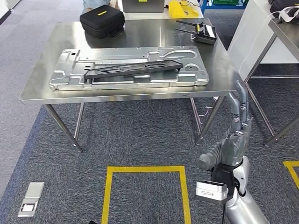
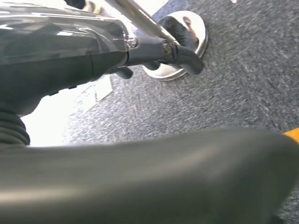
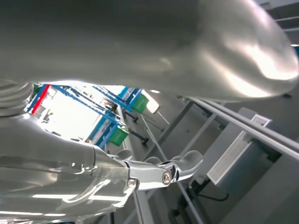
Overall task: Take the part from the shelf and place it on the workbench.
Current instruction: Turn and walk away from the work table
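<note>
Head view looks down on the steel bench (image 1: 39, 77), which fills the upper half from about ten to two o'clock. On it lies a long silver stamped panel (image 1: 70, 70), and the part (image 1: 133, 69), a long narrow black piece, rests on top of that panel, running lengthwise and slightly tilted, its right end a little farther from me. Behind the panel, at about eleven o'clock, sits a black zipped case (image 1: 102, 21); at one o'clock, near the back right corner of the bench, lies a small black device with thin antennas (image 1: 201, 31).

My right hand (image 1: 237, 135) rises at four o'clock, in front of the bench's right corner and apart from it, fingers stretched upward and spread, thumb out to the side, nothing in it. From the right wrist view the same hand (image 3: 105, 172) shows bare fingers with nothing between them.

From the left wrist view my left hand (image 2: 70, 51) hangs over grey carpet with fingers extended and nothing held.

On the carpet just ahead of me, at six o'clock, is a square of yellow tape (image 1: 145, 170), and at eight o'clock a metal floor plate (image 1: 31, 199).
</note>
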You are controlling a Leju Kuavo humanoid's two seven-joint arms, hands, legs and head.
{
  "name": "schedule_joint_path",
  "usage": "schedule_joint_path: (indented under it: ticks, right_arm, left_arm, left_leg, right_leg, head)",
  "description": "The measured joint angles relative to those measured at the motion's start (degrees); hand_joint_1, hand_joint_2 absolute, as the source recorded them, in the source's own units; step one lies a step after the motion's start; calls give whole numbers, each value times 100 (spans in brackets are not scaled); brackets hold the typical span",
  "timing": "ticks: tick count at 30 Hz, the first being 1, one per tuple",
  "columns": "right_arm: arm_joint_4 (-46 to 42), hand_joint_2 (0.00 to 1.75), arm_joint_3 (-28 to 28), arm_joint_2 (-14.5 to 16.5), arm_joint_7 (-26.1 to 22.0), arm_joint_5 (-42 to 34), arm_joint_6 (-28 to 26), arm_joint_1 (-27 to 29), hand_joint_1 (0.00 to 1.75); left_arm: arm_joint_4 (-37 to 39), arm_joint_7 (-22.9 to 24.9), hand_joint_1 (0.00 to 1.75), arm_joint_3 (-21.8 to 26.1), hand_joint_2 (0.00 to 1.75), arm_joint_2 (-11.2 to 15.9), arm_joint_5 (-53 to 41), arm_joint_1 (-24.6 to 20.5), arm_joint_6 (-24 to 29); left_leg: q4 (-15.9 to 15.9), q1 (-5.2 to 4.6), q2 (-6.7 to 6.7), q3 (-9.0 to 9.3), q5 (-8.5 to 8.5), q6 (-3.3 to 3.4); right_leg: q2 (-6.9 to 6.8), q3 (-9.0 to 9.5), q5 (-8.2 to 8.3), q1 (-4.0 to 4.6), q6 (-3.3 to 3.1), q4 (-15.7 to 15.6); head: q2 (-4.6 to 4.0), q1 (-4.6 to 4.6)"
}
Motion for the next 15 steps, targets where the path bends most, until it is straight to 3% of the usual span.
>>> schedule_joint_path:
  ticks: [2,4,5,6,7,9,11,15]
  right_arm:
    - [2,0,-15,-2,0,-6,-1,5,0]
    - [9,0,-29,-3,0,-12,-3,32,0]
    - [15,0,-35,-3,0,-15,-4,54,0]
    - [19,0,-39,-3,0,-20,-6,73,0]
    - [22,0,-42,-3,-1,-26,-8,84,0]
    - [24,0,-46,-3,-7,-41,-10,87,0]
    - [23,0,-49,-3,-15,-50,-13,86,0]
    - [22,0,-52,-3,-20,-65,-15,90,0]
  left_arm:
    - [1,1,0,1,0,0,-11,-4,-1]
    - [1,2,0,2,0,0,-23,1,-4]
    - [1,2,0,2,0,0,-26,6,-7]
    - [1,2,0,2,0,0,-27,9,-12]
    - [1,2,0,2,0,0,-28,10,-16]
    - [1,2,0,2,0,0,-28,8,-21]
    - [1,2,0,2,0,0,-27,2,-22]
    - [0,2,0,2,0,1,-27,11,-23]
  left_leg:
    - [-24,17,22,-78,83,95]
    - [-13,-3,32,-179,152,145]
    - [-2,-13,36,-226,180,151]
    - [17,-21,38,-271,201,153]
    - [45,-25,39,-310,215,152]
    - [123,-29,39,-378,222,145]
    - [209,-49,37,-461,233,113]
    - [279,-55,29,-586,241,-24]
  right_leg:
    - [21,-156,-338,-3,39,376]
    - [32,-415,-786,1,61,1121]
    - [34,-496,-904,1,68,1416]
    - [36,-488,-913,1,70,1529]
    - [36,-366,-815,2,66,1401]
    - [37,99,-489,5,36,651]
    - [40,390,-308,22,-11,58]
    - [40,311,-237,18,-136,-36]
  head:
    - [0,4]
    - [0,6]
    - [0,7]
    - [0,7]
    - [0,7]
    - [0,7]
    - [0,7]
    - [1,3]
